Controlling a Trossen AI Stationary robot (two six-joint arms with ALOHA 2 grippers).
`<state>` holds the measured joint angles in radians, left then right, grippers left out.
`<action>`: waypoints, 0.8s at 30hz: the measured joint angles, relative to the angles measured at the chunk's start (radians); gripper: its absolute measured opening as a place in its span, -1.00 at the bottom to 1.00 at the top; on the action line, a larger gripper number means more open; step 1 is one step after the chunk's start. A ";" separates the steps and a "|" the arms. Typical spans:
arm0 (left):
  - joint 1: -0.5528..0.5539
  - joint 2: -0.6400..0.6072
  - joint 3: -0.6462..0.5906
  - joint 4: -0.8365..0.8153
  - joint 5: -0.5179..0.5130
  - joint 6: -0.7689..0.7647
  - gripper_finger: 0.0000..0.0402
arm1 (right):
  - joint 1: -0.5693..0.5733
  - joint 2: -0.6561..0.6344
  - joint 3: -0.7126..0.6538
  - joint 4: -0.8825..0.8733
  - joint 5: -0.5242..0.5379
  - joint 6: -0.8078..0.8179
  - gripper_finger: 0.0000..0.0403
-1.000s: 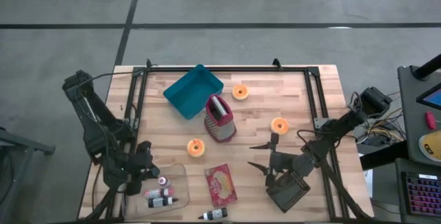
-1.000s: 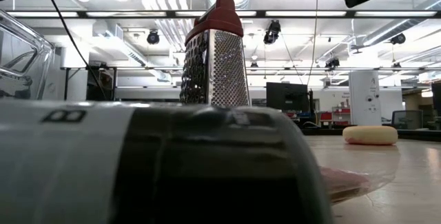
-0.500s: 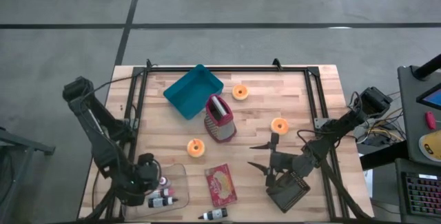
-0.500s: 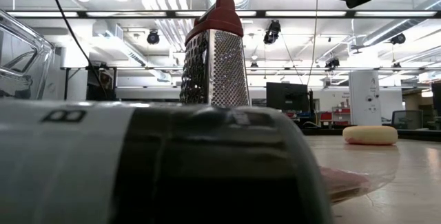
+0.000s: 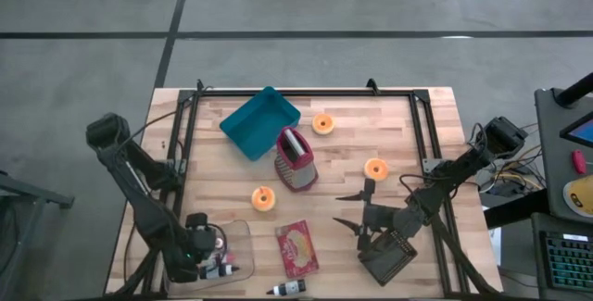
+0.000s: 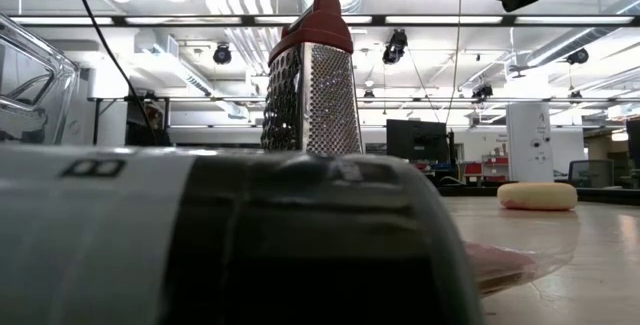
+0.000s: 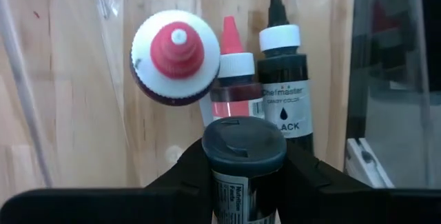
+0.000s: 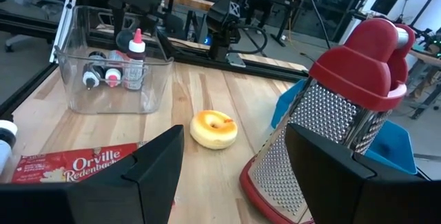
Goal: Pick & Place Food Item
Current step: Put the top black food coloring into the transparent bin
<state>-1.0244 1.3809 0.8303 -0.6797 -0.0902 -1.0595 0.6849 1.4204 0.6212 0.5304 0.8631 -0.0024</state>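
Wooden bench [image 5: 222,176], grey floor around.
Left end effector [image 7: 244,165] grips dark-capped bottle [image 7: 242,162]; right end effector [image 5: 357,210] wide.

Three donuts [image 5: 263,197], one grater [image 5: 295,159]

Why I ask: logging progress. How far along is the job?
Done: three colouring bottles sit in the clear bin. In hand: the left gripper grips a dark-capped bottle over that bin. Left: release it, then probably fetch the loose bottle lying outside the bin. The right gripper hangs open, empty.
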 joint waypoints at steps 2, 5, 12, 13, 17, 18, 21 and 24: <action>0.000 0.011 0.000 0.001 0.002 0.000 -0.46 | 0.000 0.000 0.000 0.000 0.000 0.001 0.24; 0.000 0.024 0.000 0.006 0.005 0.000 -0.45 | 0.003 0.000 0.000 0.000 0.000 0.003 0.24; 0.000 0.035 0.000 0.032 0.006 0.004 -0.44 | 0.005 0.000 0.000 0.000 -0.001 0.003 0.24; 0.000 0.035 0.000 0.038 0.006 0.008 -0.44 | 0.005 0.000 0.000 0.000 -0.001 0.003 0.24; 0.000 0.029 0.000 0.057 0.002 0.027 -0.40 | 0.005 0.000 0.000 0.001 -0.001 0.003 0.24; 0.000 0.028 0.000 0.066 0.000 0.034 -0.37 | 0.005 0.000 0.000 0.001 -0.001 0.003 0.24; 0.000 0.025 0.000 0.070 -0.014 0.042 -0.29 | 0.005 0.000 0.000 0.001 -0.002 0.003 0.24; 0.000 0.025 0.000 0.064 -0.037 0.037 -0.21 | 0.005 0.000 0.000 0.001 -0.002 0.003 0.24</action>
<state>-1.0245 1.4063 0.8299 -0.6154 -0.1268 -1.0221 0.6899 1.4207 0.6212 0.5316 0.8608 0.0006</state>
